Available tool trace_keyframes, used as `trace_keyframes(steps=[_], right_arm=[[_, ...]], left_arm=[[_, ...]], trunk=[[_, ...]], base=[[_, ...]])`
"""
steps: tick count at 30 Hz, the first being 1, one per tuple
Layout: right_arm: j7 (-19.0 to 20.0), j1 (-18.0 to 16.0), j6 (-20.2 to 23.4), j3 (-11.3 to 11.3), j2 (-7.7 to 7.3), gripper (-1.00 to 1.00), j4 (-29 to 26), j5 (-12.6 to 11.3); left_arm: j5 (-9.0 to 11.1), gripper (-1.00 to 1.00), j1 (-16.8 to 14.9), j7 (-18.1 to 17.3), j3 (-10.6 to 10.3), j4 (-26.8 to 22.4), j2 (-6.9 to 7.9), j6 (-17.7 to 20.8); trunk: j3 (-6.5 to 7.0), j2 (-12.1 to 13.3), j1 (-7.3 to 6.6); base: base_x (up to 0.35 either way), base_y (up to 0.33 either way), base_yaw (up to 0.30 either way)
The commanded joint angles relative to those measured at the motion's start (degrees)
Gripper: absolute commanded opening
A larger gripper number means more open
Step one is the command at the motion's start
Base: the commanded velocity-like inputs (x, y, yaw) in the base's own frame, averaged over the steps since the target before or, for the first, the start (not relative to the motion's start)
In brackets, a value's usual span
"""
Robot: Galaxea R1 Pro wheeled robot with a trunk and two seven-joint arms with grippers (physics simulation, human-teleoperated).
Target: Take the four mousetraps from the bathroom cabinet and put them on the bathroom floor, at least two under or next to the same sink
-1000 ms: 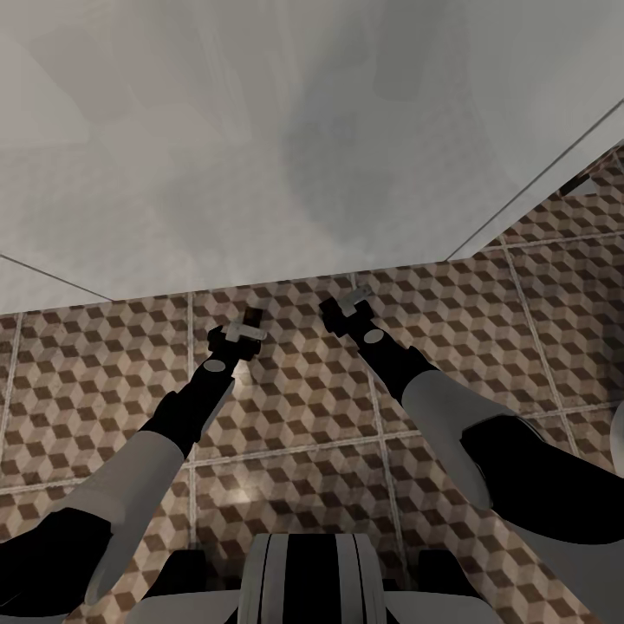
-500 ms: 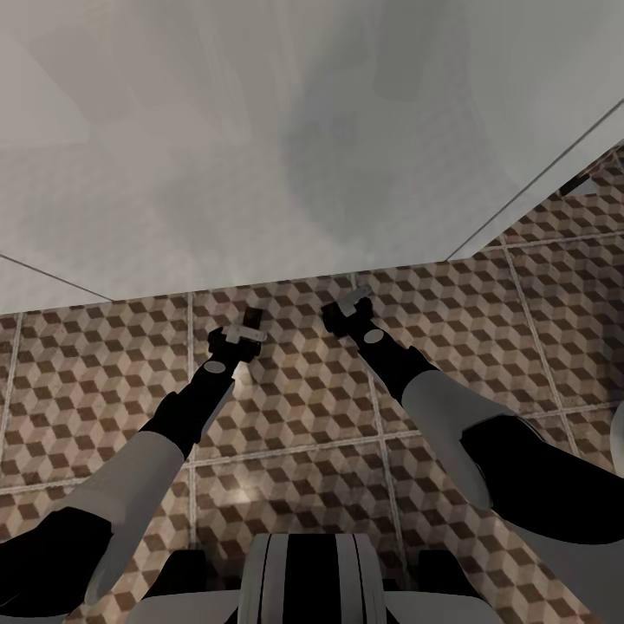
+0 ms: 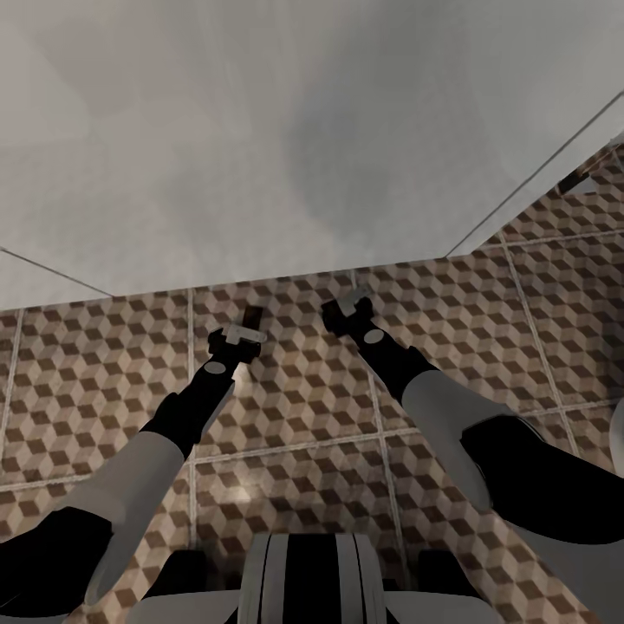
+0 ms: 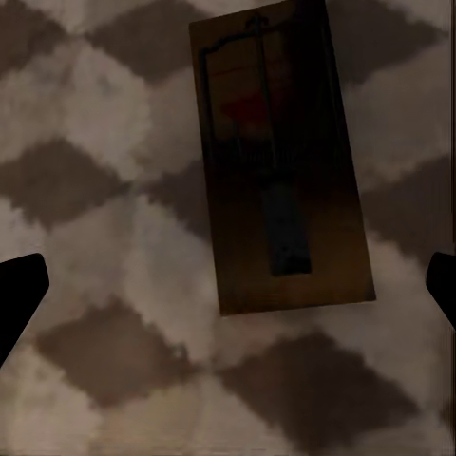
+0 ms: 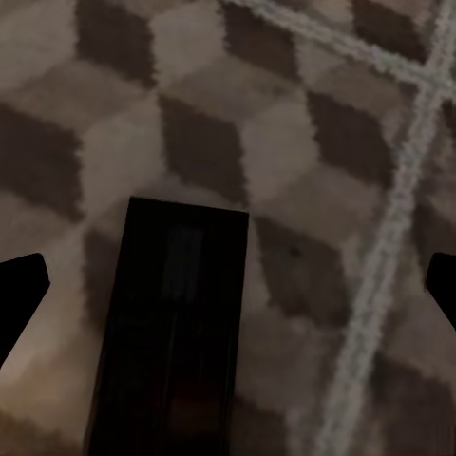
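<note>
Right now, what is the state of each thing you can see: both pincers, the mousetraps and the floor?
Left pincer: open, empty, above a mousetrap.
Right pincer: open, empty, above another mousetrap.
Mousetrap under left pincer: lying flat on the tiles, wire and red spot facing up, released.
Mousetrap under right pincer: flat on the tiles, in dark shadow, details unclear.
Bathroom floor: cube-pattern tiles, meeting a pale wall.

Both arms stretched forward and down, converging; left gripper [image 3: 246, 322] and right gripper [image 3: 345, 303] side by side, jaws spread wide, holding nothing

mousetrap [image 4: 280, 161] on bathroom floor [image 3: 286, 407]
</note>
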Motion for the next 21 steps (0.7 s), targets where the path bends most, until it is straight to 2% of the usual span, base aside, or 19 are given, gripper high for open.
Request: trace_keyframes(steps=[1,21], right_arm=[[-0.2,0.0,-0.1,0.0,0.01,1.0,0.1,0.5],[-0.1,0.0,-0.1,0.0,0.01,1.0,0.1,0.5]], left_arm=[[-0.5,1.0,0.0,0.3,-0.2,-0.1,0.03,0.4],[-0.5,1.0,0.0,0.3,-0.2,0.0,0.02,0.4]], trunk=[[-0.02,0.0,-0.02],[-0.02,0.0,-0.02]], base=[[-0.122,0.0,0.0],[-0.215,0.0,0.0]])
